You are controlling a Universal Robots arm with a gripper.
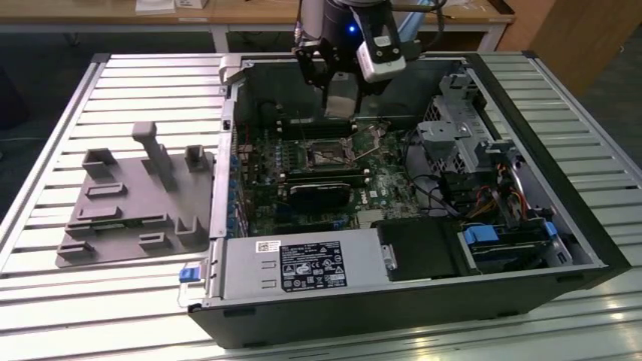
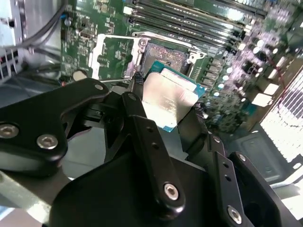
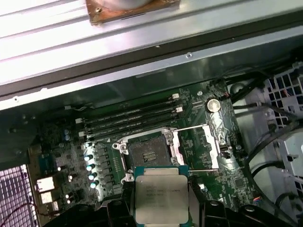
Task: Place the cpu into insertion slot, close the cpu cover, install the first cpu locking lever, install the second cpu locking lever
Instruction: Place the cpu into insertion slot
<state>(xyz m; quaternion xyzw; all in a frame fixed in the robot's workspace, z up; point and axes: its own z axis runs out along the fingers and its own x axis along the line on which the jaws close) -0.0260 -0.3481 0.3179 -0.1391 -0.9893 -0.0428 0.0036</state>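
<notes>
Tool (image 2: 166,105) around cpu (image 3: 161,196), near insertion slot (image 3: 147,154)

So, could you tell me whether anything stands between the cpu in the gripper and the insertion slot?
Nothing visible does. The gripper holds the cpu just short of the insertion slot, whose dark centre lies bare; the cpu cover is swung open to one side of it.

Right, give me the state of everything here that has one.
cpu: held in the jaws above the board, not yet seated.
gripper: jaws shut on the cpu.
insertion slot: empty, uncovered.
cpu cover: swung open beside the slot.
locking lever: released.
computer case: side open.
</notes>
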